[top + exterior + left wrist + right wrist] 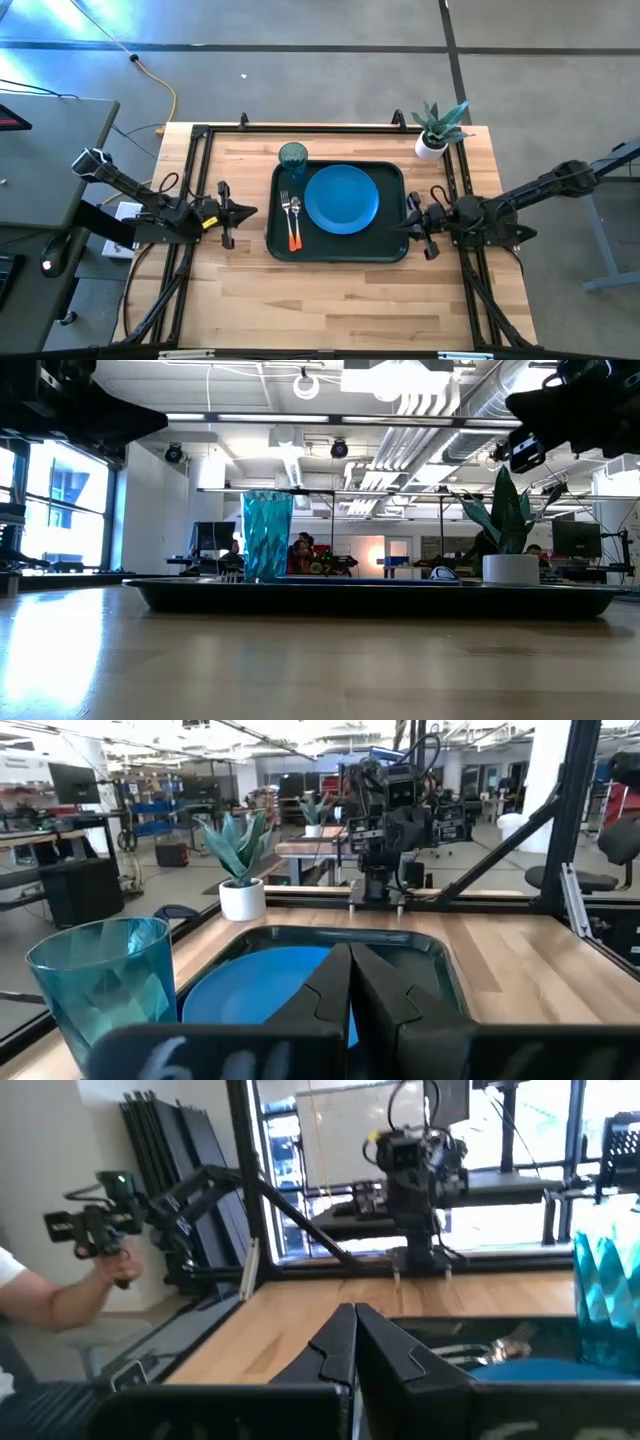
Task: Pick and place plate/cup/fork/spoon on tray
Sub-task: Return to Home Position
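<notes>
While both arms hover above opposite sides of the tabletop (340,300), neither holds anything. The left tool (243,212) hovers just left of the tray (338,254), its two dark fingers (330,995) pressed together with their tips meeting, pointing across the tray and touching none of the tableware. The right tool (409,221) hovers just beside the tray's right rim, fingers (335,1345) likewise closed tip to tip and holding nothing.

On the tray, which lies mid-tabletop, the plate (341,198) lies flat, round and bright blue, filling the tray's centre and right part. Left of the plate, the fork (291,220) and spoon (297,220) lie side by side, almost touching each other, metal ends toward the far side and orange handles toward the near edge. The cup (293,156) stands upright at the tray's far left corner, a faceted translucent teal tumbler; from above it overlaps the rim, and the low view shows it rising from the tray's left part. In the low view the tray shows as a thin dark band flat on the wood.

A potted plant (437,130) in a white pot stands on the tabletop beyond the tray's far right corner, apart from it. In the right wrist view a person's hand (110,1275) grips a handheld device off the tabletop's left side.
</notes>
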